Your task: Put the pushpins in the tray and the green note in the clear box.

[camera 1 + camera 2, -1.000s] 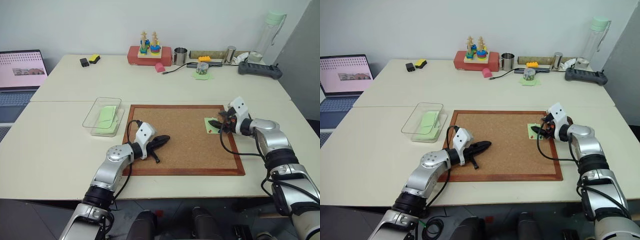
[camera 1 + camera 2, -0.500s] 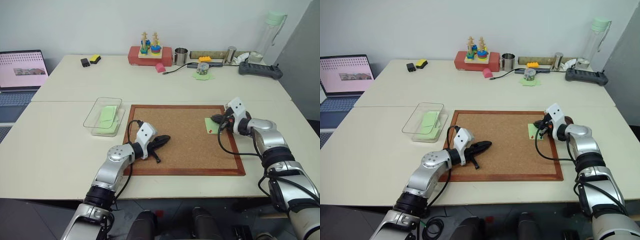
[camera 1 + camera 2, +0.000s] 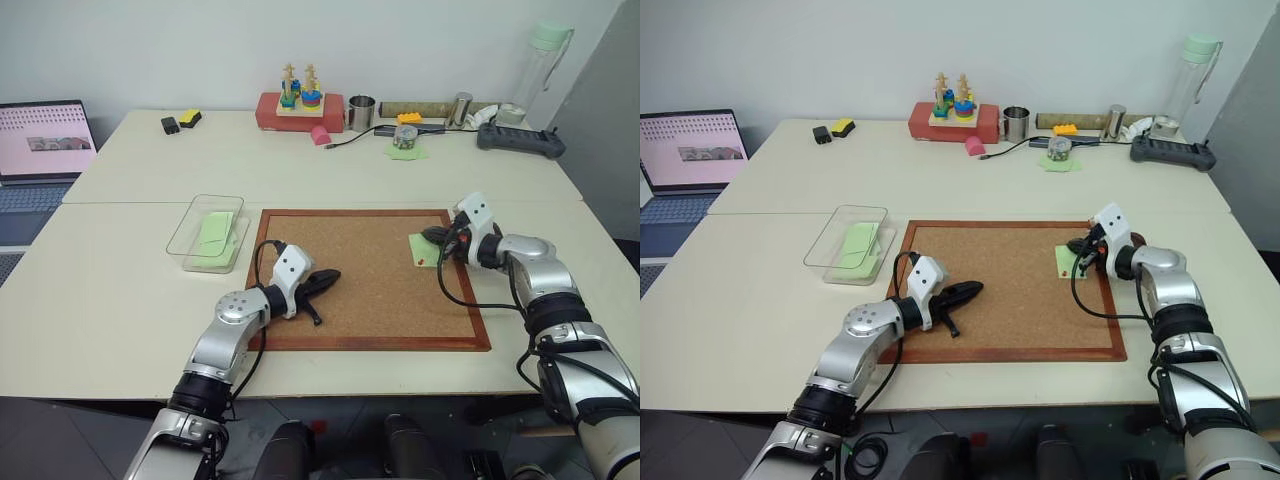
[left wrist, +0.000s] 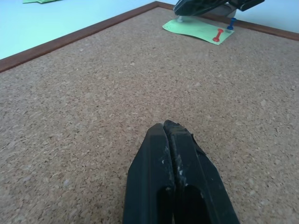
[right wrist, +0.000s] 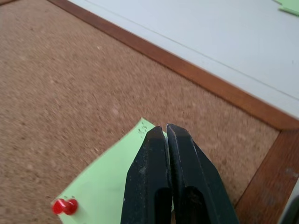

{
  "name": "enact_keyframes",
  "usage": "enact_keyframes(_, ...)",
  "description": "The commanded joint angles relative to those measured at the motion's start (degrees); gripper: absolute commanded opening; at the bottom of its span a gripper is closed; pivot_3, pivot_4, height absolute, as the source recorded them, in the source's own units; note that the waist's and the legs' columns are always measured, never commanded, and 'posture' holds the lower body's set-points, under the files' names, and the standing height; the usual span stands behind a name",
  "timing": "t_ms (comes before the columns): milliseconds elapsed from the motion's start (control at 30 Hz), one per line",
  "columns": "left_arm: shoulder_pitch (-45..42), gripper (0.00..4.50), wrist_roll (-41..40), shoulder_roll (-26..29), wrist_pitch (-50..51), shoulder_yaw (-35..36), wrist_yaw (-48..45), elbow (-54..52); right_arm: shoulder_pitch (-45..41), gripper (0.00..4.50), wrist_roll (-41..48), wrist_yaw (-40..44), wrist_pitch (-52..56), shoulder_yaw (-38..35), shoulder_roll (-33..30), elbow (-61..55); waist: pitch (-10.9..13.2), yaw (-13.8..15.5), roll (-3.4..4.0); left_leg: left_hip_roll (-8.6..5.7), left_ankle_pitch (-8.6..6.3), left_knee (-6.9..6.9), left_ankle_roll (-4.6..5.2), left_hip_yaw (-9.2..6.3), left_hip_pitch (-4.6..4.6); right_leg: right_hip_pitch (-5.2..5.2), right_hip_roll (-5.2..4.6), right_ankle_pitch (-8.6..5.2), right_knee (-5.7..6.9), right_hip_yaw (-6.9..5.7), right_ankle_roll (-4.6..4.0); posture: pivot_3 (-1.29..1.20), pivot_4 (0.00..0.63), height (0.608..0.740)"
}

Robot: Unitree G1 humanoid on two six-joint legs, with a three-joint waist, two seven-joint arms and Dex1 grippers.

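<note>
On the cork board's [image 3: 370, 275] right edge, our right gripper [image 5: 168, 135], jaws shut, hovers over the green note [image 3: 421, 250], pinned by a red pushpin [image 5: 64, 206]. Left gripper [image 4: 169, 133] jaws shut, idle. We judge the paper flimsy; take the pin's head first.

Probably an office or lab: pale worktop [image 3: 140, 270], open laptop [image 3: 42, 140], power strip [image 3: 518, 138], plain white wall.
</note>
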Motion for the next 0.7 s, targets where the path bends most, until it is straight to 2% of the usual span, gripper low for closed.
enact_keyframes(33, 0.8, 0.00, 1.6, -0.6, 1.1, -1.3, 1.0, 1.2, -0.4, 0.02, 2.2, 1.0, 1.9, -2.3, -1.2, -5.0, 0.0, 0.0, 0.01, 0.00, 0.00, 0.00, 0.00, 0.00, 0.02, 0.02, 0.00, 0.00, 0.00, 0.00, 0.00, 0.00, 0.150, 0.740)
enact_keyframes(500, 1.3, 0.00, 2.4, -0.9, 1.9, -2.4, 0.8, 0.8, 0.5, 0.02, 5.9, 1.1, 11.4, -5.4, -2.6, -10.9, -0.1, 0.0, 0.11, 0.00, 0.01, 0.00, 0.02, 0.01, 0.04, 0.04, -0.01, 0.00, -0.01, 0.01, 0.02, 0.00, 0.150, 0.740)
enact_keyframes(700, 1.5, 0.00, 2.4, -1.1, 2.0, -2.4, 0.8, 0.4, 0.6, 0.02, 4.1, -3.8, 12.7, -7.0, -5.8, -10.5, -0.1, 0.1, 0.13, 0.00, 0.01, 0.00, 0.02, 0.01, 0.02, 0.04, -0.02, 0.00, -0.02, 0.01, 0.02, 0.00, 0.150, 0.740)
